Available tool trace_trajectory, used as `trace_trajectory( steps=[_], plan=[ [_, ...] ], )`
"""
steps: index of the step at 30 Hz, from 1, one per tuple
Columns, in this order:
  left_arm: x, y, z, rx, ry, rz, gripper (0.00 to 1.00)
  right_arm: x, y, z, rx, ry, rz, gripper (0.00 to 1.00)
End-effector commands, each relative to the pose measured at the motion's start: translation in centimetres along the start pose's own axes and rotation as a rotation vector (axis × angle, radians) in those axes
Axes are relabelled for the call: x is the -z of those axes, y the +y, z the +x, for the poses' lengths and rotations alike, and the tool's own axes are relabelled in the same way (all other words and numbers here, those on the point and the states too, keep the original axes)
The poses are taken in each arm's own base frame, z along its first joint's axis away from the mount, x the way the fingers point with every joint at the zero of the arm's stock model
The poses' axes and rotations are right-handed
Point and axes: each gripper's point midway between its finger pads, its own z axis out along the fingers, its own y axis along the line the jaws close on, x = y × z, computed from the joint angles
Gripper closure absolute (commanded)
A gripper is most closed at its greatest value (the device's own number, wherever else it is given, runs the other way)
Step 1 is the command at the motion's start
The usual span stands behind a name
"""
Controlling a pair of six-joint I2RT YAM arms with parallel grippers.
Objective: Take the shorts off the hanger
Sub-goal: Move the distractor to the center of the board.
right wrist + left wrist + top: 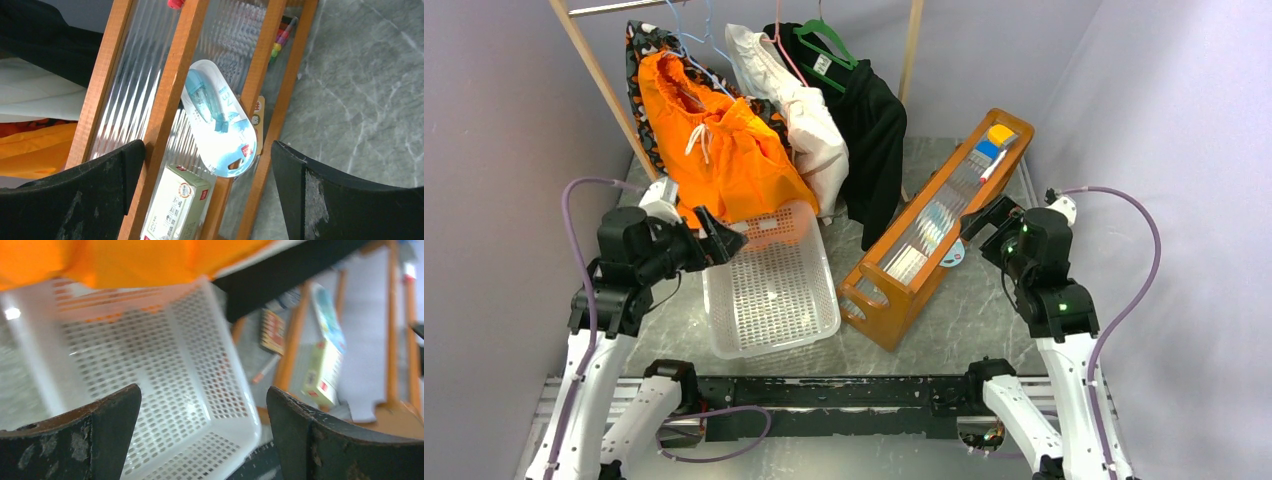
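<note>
Top external: shorts [724, 150] hang on a hanger [686, 42] at the left end of the rail [624, 6], next to a white garment [809, 120] and a black garment [874, 120]. The shorts' hem drapes onto the far end of the basket [774, 345], which sits right below, probably so they can drop in once they're off. My left end effector [729, 237] is wide, holding nothing, level with the hem and just beside it over the basket's left rim. I read that as lined up for a grab at the fabric. My right end effector [982, 228] is wide and empty too, well apart from the shorts, moving over the rack [864, 290] on the counter [984, 300]. No contact with the shorts, so the task is not started by my judgement.

Left wrist: both fingers [100, 430] are spread with nothing between them. Shorts [125, 260] fill the top edge, above and ahead of me, basket mesh [190, 390] underneath. I'm aimed under the hem, so the next move likely needs a rise and a reach. Thin fabric could slip or drag the hanger along. Blurry view.

Right wrist: fingers [75, 200] are spread and empty, looking down on the rack's slats [170, 100], with a blister pack [220, 120] and a small box [175, 205] in it. A sliver of orange shorts [35, 150] shows at the far left, out of reach from here. This arm is moving, maybe to steady the hanger.
</note>
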Motion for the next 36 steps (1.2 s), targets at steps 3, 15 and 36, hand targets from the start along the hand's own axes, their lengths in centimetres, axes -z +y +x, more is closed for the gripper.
trace_trajectory(
  steps=[3, 15, 36],
  plan=[
    [0.7, -8.7, 1.6, -0.171, 0.154, 0.464, 0.01, -3.4, -2.9, 2.9, 0.052, 0.128, 0.159, 0.00],
    [-0.1, -20.7, 7.3, -0.326, 0.269, 0.715, 0.00, -10.0, -2.5, -1.1, 0.238, 0.105, 0.257, 0.10],
    [-2.8, -33.3, 14.2, -0.475, 0.420, 0.970, 0.02, -13.7, 1.4, -5.2, 0.411, 0.158, 0.167, 0.05]
  ],
)
